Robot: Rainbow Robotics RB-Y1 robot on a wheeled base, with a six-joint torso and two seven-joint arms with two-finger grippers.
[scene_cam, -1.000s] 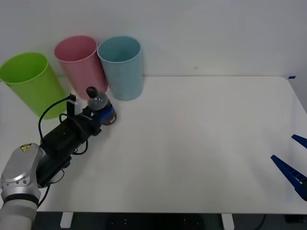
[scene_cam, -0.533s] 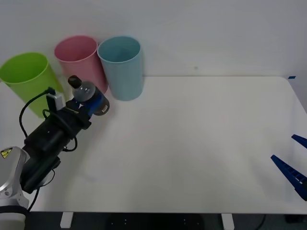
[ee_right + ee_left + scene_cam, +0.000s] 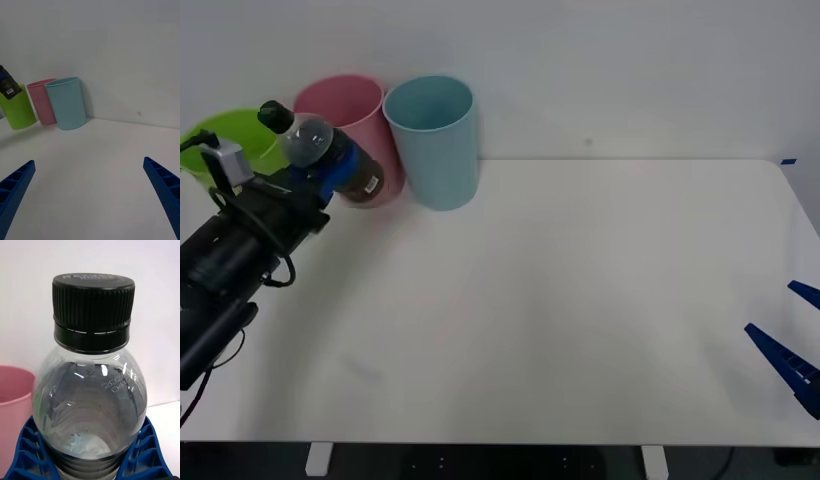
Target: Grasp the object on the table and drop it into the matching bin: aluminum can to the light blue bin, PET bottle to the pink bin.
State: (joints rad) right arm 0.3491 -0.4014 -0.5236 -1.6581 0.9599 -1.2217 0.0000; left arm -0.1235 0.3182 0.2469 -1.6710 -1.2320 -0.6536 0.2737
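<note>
The PET bottle [image 3: 325, 158] is seen clamped between the blue ribbed fingers of the left gripper [image 3: 330, 170] and held clear of the table [image 3: 580, 300], tilted with its black cap [image 3: 276, 114] toward the lime green bin [image 3: 225, 140]. In the front view its lower end is overlapped with the wall of the pink bin [image 3: 345, 110], beside which the light blue bin [image 3: 435, 140] is placed.

In the left wrist view the bottle [image 3: 92, 405] is shown close up: the fingers [image 3: 28, 453] are pressed against both flanks of the clear body, the ribbed cap [image 3: 93, 311] is resolved in detail, and part of the pink bin's rim [image 3: 13, 386] is visible behind.

In the right wrist view the three bins are shown side by side from table level, and the bottle's labelled end [image 3: 8, 85] is seen above the green bin [image 3: 17, 108]. The right gripper [image 3: 790, 350] is held near the table's right edge, with its fingers [image 3: 15, 187] spread wide apart.
</note>
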